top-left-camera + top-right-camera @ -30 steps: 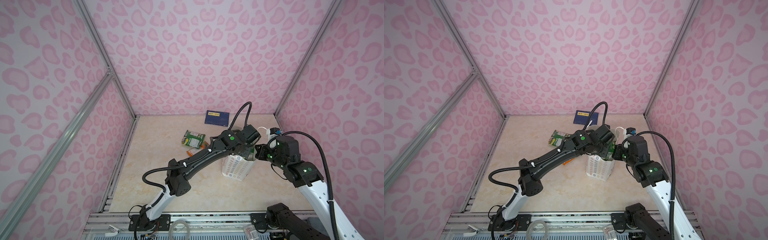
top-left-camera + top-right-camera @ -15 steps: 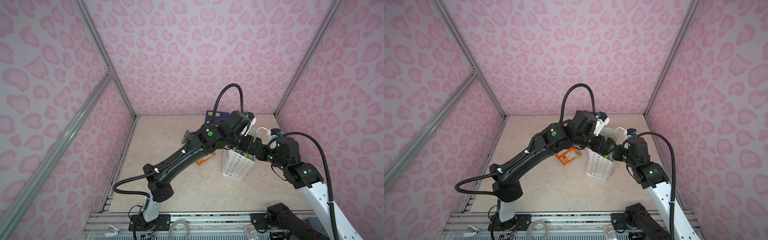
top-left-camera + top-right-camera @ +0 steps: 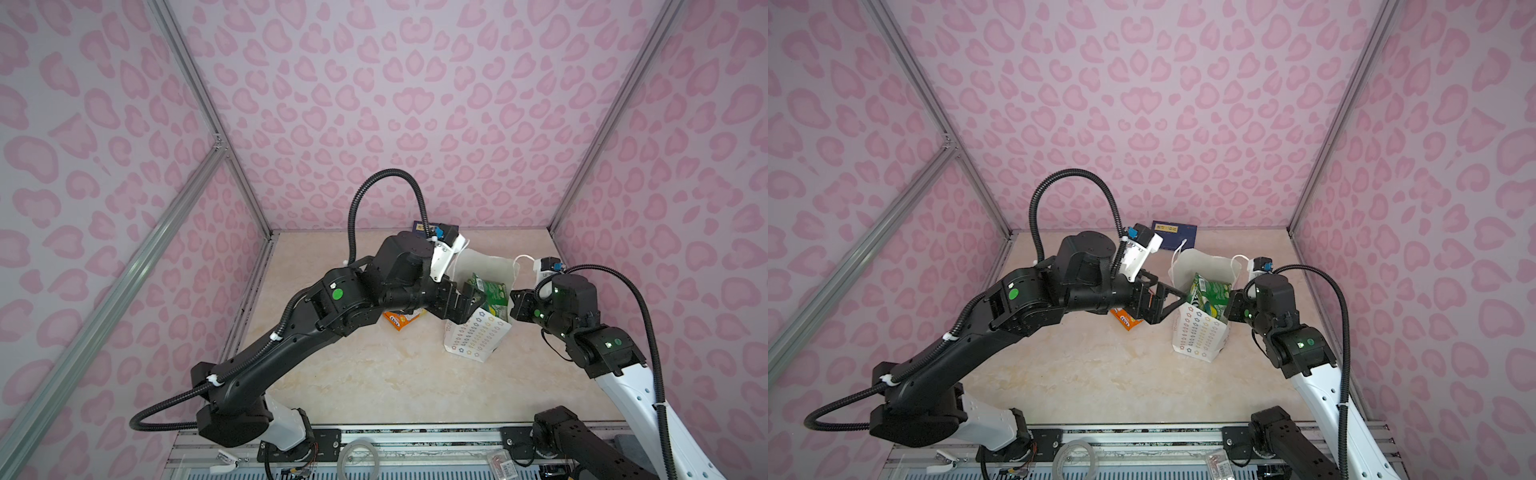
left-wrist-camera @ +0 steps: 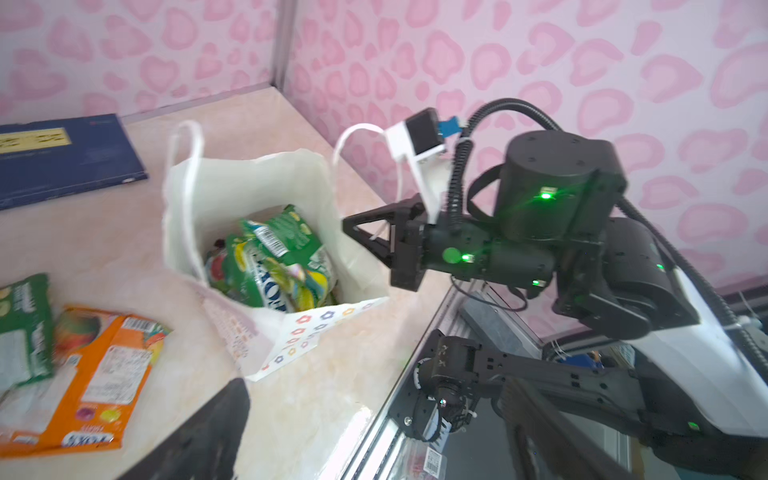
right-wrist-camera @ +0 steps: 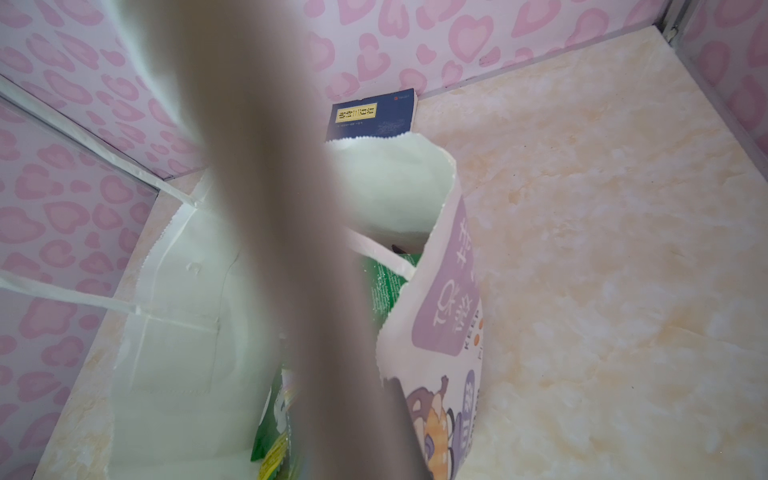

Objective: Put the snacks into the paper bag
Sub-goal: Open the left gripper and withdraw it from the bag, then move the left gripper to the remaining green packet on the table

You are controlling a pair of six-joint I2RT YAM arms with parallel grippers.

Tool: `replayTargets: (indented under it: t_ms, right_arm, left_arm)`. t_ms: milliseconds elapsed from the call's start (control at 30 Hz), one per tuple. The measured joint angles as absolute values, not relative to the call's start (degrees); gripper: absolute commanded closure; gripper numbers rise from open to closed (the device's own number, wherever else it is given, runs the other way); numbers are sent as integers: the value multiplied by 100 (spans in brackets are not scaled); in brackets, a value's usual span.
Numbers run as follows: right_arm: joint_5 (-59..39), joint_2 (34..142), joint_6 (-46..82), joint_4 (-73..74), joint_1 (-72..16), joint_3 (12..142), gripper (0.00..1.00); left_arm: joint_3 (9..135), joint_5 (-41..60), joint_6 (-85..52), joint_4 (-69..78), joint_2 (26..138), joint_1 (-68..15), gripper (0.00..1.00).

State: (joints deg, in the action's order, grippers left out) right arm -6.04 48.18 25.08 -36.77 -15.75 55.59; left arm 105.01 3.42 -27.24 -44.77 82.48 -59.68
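Left wrist view: green snacks (image 4: pixel 274 257) sit inside paper bag (image 4: pixel 297 332).
Right gripper (image 4: pixel 353 222) pinches bag rim; left gripper (image 3: pixel 1170 306) spread, empty, beside the mouth; orange pouch (image 4: pixel 104 374) lies outside.

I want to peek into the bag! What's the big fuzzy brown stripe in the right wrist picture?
Right wrist view: something against the lens, too blurred to name, hiding part of the bag. Left wrist view: the orange snack looks smeared.

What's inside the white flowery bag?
The paper bag holds green snack pouches on top, with a reddish pouch tucked beside them. Anything underneath them is covered, so I can't tell.
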Motion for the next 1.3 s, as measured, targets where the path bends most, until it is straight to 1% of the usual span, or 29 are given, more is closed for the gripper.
replayTargets:
  t_ms: [133, 267, 433, 600, 733, 1033, 1300]
  right_arm:
    - [-604, 4812, 2508, -3677, -1575, 5559, 100]
    - [-620, 4816, 2506, -3682, -1575, 5568, 100]
    - [-659, 4810, 2504, -3708, -1575, 5581, 100]
    - [-731, 4816, 2504, -3721, -1575, 5614, 100]
    - [-792, 4810, 2508, -3719, -1575, 5614, 100]
    - [-923, 4720, 2596, -3704, -1575, 5553, 100]
    - [-998, 4740, 2639, -3527, -1586, 5411, 100]
  left_arm:
    - [9397, -23, -2954, -4241, 7459, -5391, 3]
    - [8399, -84, -3175, -4099, 6901, -4495, 3]
    - [7703, 176, -3249, -3959, 6943, -3566, 3]
    - [7518, 489, -3122, -3804, 7728, -2816, 3]
    - [7607, 659, -2880, -3610, 8683, -2497, 3]
    - [8648, 639, -2394, -3553, 10864, -2156, 3]
    - [9393, 548, -2292, -3632, 11946, -1962, 3]
